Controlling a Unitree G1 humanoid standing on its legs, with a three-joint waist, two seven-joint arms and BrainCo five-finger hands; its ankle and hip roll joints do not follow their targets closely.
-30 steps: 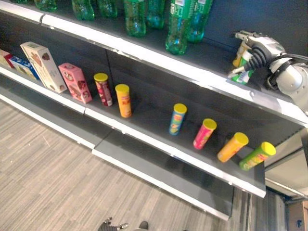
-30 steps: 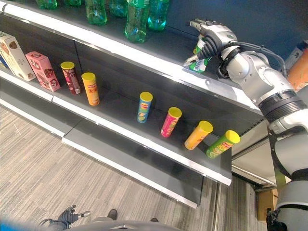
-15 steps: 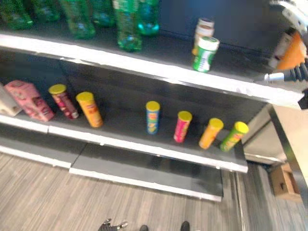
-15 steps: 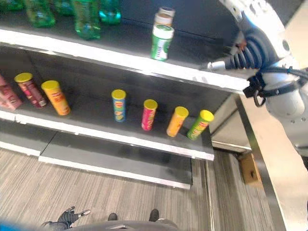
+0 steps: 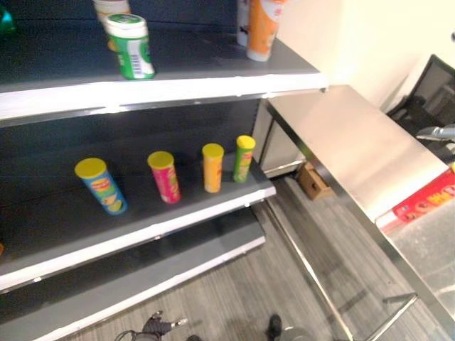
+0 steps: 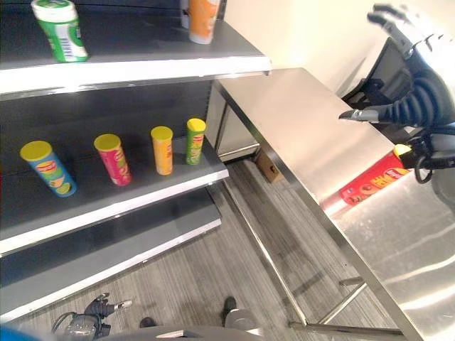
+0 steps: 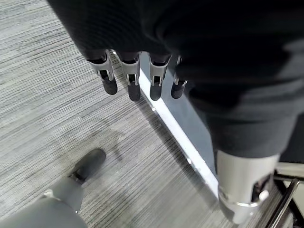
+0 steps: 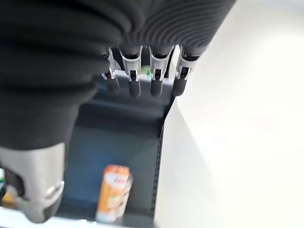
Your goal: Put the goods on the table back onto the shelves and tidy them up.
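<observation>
A red tube (image 6: pixel 371 182) with a yellow lid stands on the steel table (image 6: pixel 298 121) at the right. My right hand (image 6: pixel 418 67) hovers above it, open and holding nothing; its straight fingers (image 8: pixel 156 81) show in the right wrist view. On the top shelf stand a green can (image 5: pixel 131 46) and an orange carton (image 5: pixel 263 28). The middle shelf carries a blue tube (image 5: pixel 103 186), a pink tube (image 5: pixel 165 177), an orange tube (image 5: pixel 212 168) and a green tube (image 5: pixel 243 158). My left hand (image 6: pixel 96 309) hangs low over the floor, fingers (image 7: pixel 134 85) straight and empty.
The shelf unit (image 6: pixel 142 71) ends beside the table's left end. A cardboard box (image 6: pixel 268 165) sits on the floor under the table. A black chair (image 5: pixel 426 92) stands behind the table at the far right. Grey striped floor (image 6: pixel 234 256) lies in front.
The camera has swung right, so the shelves slid left and the steel table with the red tube came into view. My right hand left the top shelf and now hangs over the table.
</observation>
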